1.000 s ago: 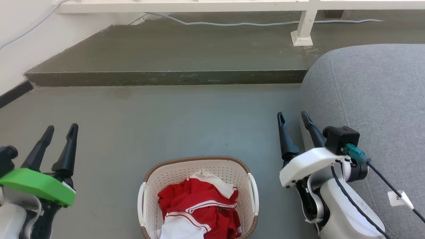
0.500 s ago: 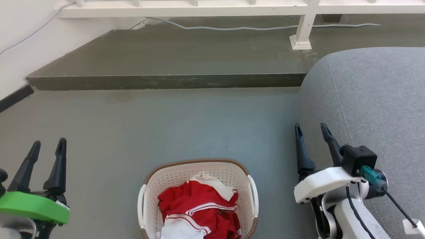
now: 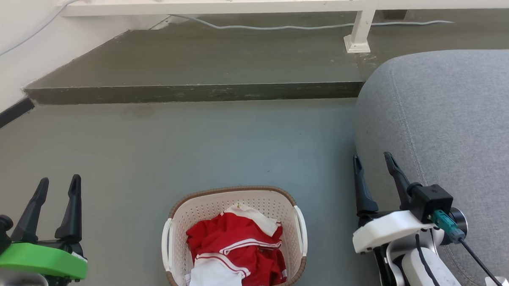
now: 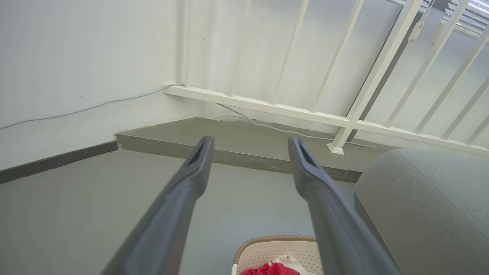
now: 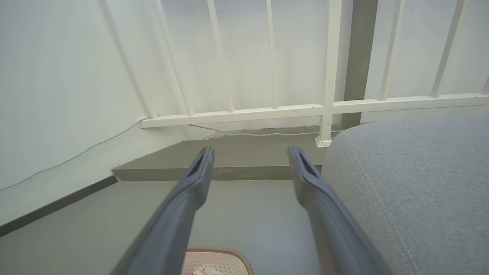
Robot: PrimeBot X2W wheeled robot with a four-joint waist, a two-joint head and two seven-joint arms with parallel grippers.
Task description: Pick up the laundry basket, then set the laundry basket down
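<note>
Flanking the cream-white perforated plastic laundry basket (image 3: 210, 207), left gripper (image 3: 59, 179) and right gripper (image 3: 372, 157) spread, empty; right one beside grey fabric sofa (image 3: 450, 124); grey floor (image 3: 220, 142) open ahead.

Cream-white perforated basket (image 3: 210, 207) with brown woven-look rim, between the dark left jaws and dark right jaws. Inside, red clothes (image 3: 234, 248) with white stripes. Behind left jaws a green cover (image 3: 34, 258), behind right jaws a white cover (image 3: 387, 230). Grey floor (image 3: 195, 149), grey sofa (image 3: 450, 124), white railing (image 3: 242, 3).

The laundry basket (image 3: 201, 209) is cut off at six o'clock in the head view and both wrist views, and red and white clothes (image 3: 238, 248) hide its floor.
</note>
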